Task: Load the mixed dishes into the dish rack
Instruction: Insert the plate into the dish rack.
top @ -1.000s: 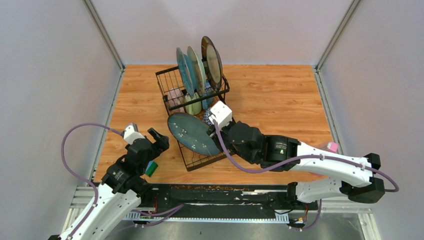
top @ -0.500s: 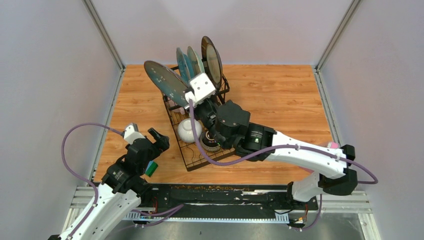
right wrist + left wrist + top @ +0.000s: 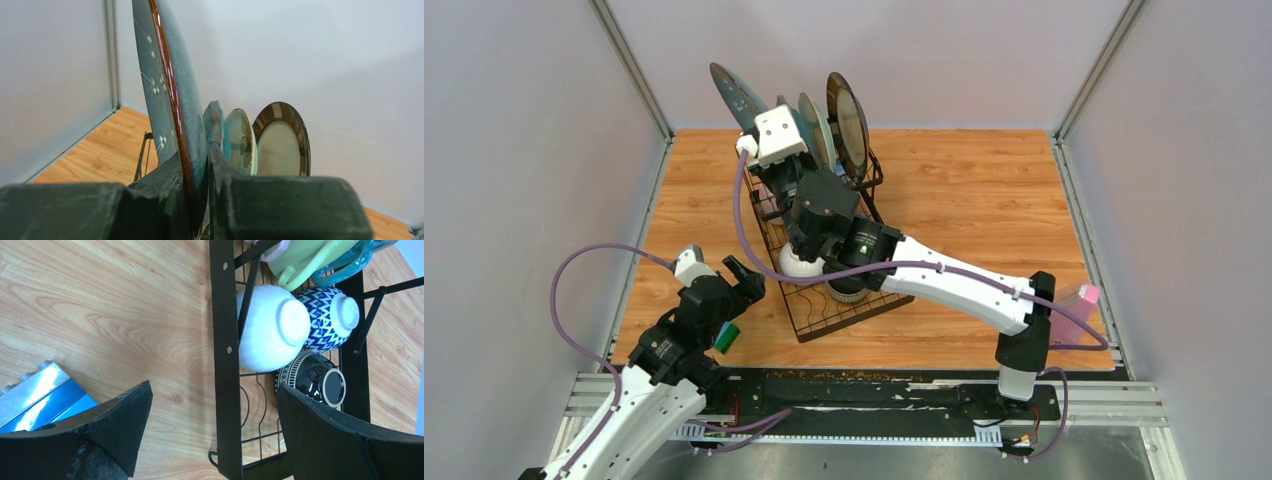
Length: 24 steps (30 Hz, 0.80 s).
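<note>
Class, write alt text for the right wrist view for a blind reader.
Two dark fingers clamp the rim of an upright blue-grey plate. Behind it stand a teal plate, a pale green plate and a brown-rimmed plate.

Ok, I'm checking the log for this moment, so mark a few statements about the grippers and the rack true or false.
The right gripper is shut on a teal plate. True.
The left gripper holds a bowl. False: it is open and empty; the white bowl sits in the rack.
A blue bowl and a dark bowl sit in the rack. True.
Nothing stands in the rack's taller section. False: plates stand there.
</note>
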{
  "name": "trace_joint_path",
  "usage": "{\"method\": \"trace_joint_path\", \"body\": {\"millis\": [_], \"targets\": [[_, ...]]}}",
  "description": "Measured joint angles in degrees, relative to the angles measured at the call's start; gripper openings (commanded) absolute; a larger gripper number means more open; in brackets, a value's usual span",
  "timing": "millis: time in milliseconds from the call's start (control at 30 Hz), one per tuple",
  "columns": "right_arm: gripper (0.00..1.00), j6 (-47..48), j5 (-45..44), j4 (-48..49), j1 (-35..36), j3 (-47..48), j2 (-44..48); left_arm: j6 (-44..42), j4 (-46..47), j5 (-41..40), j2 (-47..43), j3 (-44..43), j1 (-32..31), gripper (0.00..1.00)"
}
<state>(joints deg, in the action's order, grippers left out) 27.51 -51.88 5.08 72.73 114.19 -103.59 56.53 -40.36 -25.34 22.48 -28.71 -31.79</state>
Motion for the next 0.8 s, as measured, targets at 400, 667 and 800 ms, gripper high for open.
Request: {"method": "trace_joint_path", "body": {"millis": [400,667,800], "targets": [[0.0,-0.6,-7.1,4.9,-2.7,6.9,-6.5,0.0,1.3,1.1,0.4,0.0,0.0,1.0],[0.0,-1.0,-9.8,6.9,-3.6,9.4,-12.5,0.0,1.9,1.5,0.6,0.0,0.0,1.0],[0.0,-1.7,-10.2,6.8,-4.0,11.3,-15.6,0.0,2.0,1.9,0.6,0.0,0.0,1.0]]}}
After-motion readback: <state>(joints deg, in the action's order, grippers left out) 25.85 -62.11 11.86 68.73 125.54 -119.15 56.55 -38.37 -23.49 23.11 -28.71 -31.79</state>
